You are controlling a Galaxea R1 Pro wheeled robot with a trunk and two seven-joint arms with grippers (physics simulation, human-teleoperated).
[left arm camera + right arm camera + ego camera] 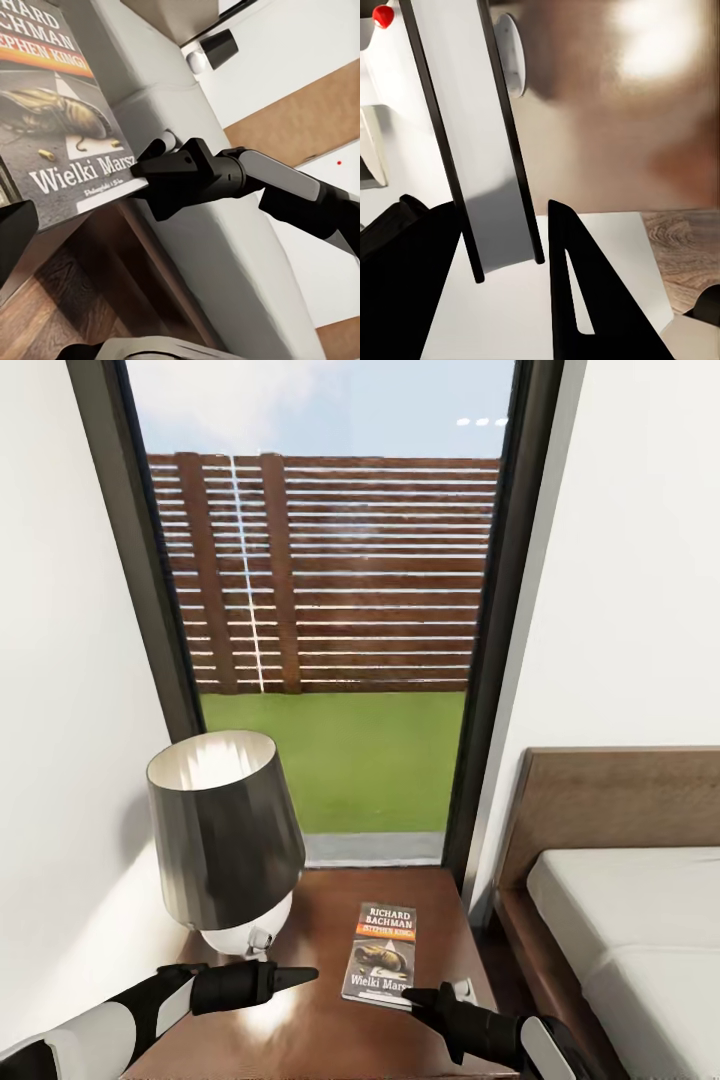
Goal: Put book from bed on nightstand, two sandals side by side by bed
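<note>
The book (385,950), a dark paperback with an orange band, is held in my right gripper above the glossy brown nightstand (330,900) just right of the lamp. My right gripper (435,995) is at the book's near right corner. In the right wrist view its two fingers (577,285) lie along both flat sides of the book (472,112). The left wrist view shows the same grip (161,161) at the cover's (52,112) edge. My left gripper (300,975) hovers over the nightstand's front left, open and holding nothing. The bed (640,920) is at the right. The sandals are out of view.
A table lamp (225,830) with a dark shade and white base stands on the nightstand's left half, close to my left gripper. A tall window (330,610) is behind, with white walls on both sides. The bed's wooden headboard (620,800) rises at the right.
</note>
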